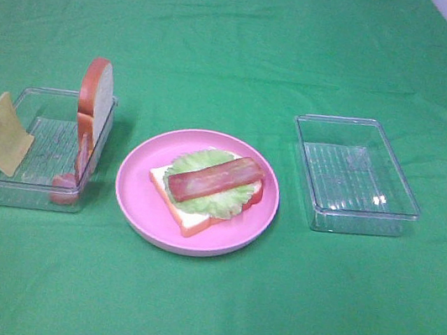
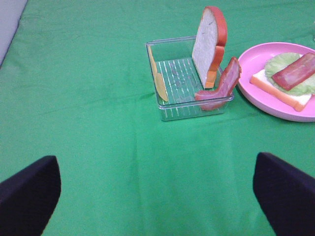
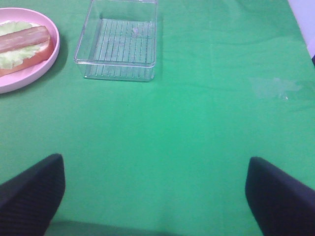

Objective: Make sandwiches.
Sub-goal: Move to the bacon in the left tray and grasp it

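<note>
On the pink plate [image 1: 134, 192] lies a bread slice [image 1: 196, 221] topped with a lettuce leaf [image 1: 201, 200] and one bacon strip [image 1: 215, 176]. The left clear tray [image 1: 0, 183] holds an upright bread slice [image 1: 95, 95], a yellow cheese square [image 1: 5, 133] leaning on its left wall, and a second bacon strip [image 1: 77, 168] propped at the near corner. My left gripper [image 2: 156, 194] hangs open over bare cloth, well short of that tray. My right gripper [image 3: 155, 194] is open too, empty, back from the right tray. Neither gripper shows in the exterior view.
An empty clear tray [image 1: 356, 177] stands right of the plate. Green cloth [image 1: 243, 43] covers the whole table, with a pale edge of wall at the far right corner.
</note>
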Robot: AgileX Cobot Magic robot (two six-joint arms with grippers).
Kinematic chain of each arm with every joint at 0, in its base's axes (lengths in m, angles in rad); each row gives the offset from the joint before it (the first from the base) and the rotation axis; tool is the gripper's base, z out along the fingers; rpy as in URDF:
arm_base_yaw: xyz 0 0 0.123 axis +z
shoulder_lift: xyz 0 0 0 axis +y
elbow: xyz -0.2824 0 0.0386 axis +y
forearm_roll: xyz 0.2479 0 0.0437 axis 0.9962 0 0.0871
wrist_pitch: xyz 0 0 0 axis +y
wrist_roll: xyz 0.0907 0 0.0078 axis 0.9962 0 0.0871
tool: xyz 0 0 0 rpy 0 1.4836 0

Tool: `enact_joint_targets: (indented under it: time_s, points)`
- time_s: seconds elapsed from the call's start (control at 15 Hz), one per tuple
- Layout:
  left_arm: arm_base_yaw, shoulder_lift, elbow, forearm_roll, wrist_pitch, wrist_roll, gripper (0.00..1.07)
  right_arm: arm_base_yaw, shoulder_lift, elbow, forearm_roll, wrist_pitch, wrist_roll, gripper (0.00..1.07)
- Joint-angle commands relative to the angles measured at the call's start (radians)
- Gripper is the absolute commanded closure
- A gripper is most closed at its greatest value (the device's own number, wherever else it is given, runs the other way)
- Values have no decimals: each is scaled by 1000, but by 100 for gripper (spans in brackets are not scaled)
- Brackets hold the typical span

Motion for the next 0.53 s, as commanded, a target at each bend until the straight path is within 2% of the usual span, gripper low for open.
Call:
enact_joint_targets:
  time_s: [0.07, 0.53]
  points:
    - [2, -12, 2, 2, -4, 0, 6, -4, -34, 3, 6, 0, -4, 12]
    - [2, -11, 2, 2, -4, 0, 6, -4, -34, 3, 6, 0, -4, 12]
